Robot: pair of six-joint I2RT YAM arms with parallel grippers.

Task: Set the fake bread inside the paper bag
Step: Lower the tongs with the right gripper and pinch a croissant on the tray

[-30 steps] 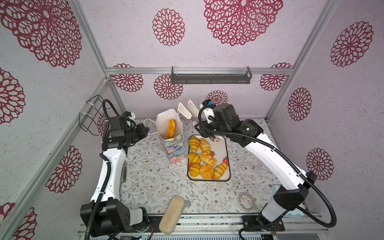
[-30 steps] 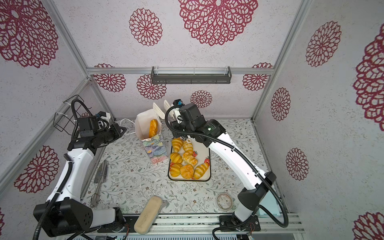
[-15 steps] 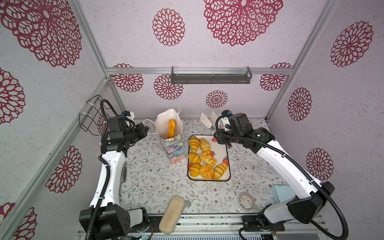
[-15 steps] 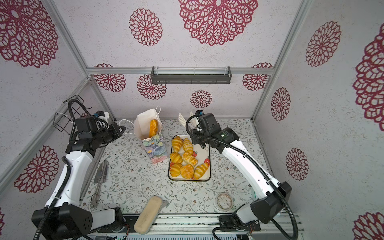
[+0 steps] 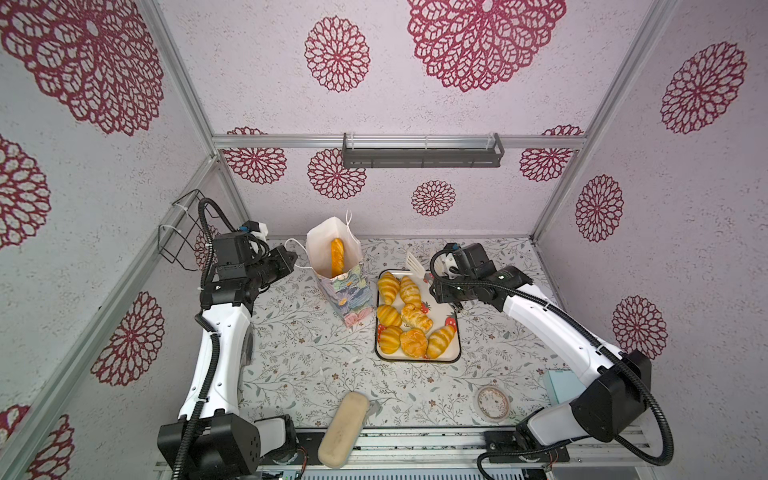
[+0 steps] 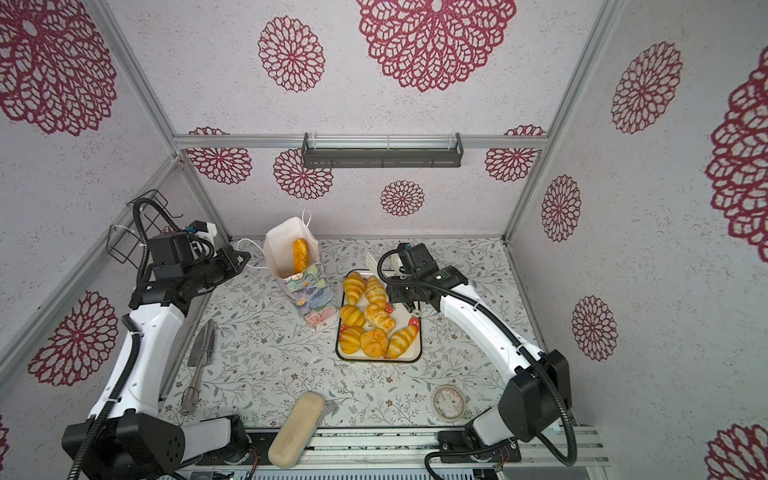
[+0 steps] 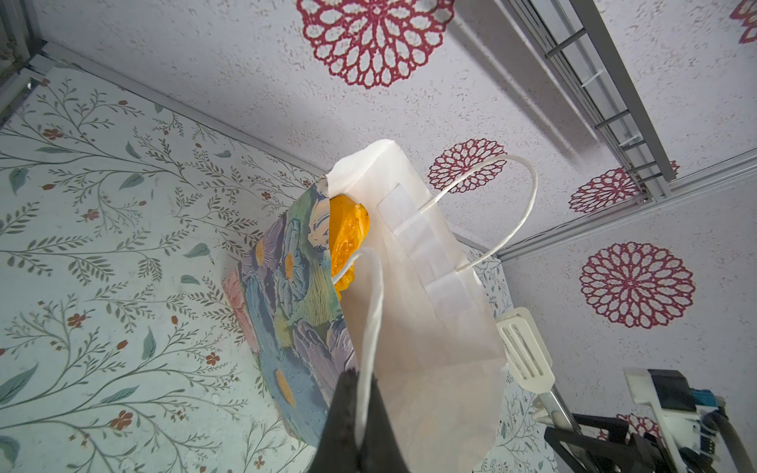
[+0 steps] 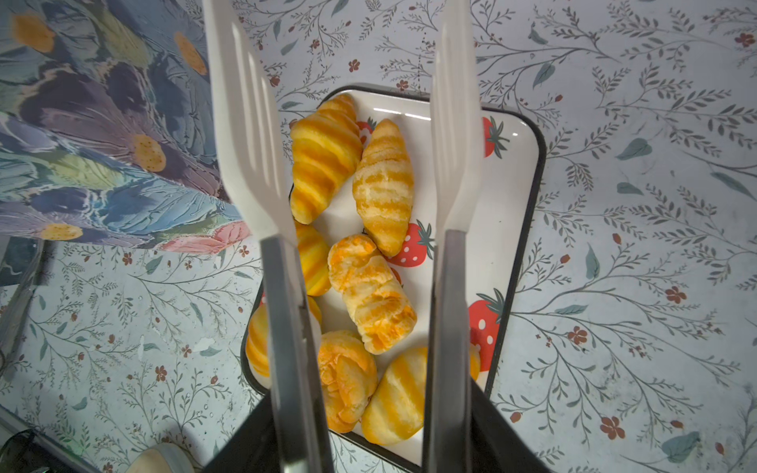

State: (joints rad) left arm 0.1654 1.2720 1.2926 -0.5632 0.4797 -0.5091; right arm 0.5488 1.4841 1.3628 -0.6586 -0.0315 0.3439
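now the tongs [image 8: 250,135] are clamped in the right gripper [image 5: 440,286], blades apart and empty, above the tray [image 8: 508,196]; the fake bread [image 8: 323,159] lies below between them, long axes along the blades. the paper bag [image 5: 345,291] just beside is held by its cord handle [image 7: 370,311], pinched in the left gripper [image 7: 360,413].

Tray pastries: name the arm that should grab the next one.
Right. The right gripper holds open tongs at the tray of pastries; the left gripper is shut on the paper bag's cord handle.
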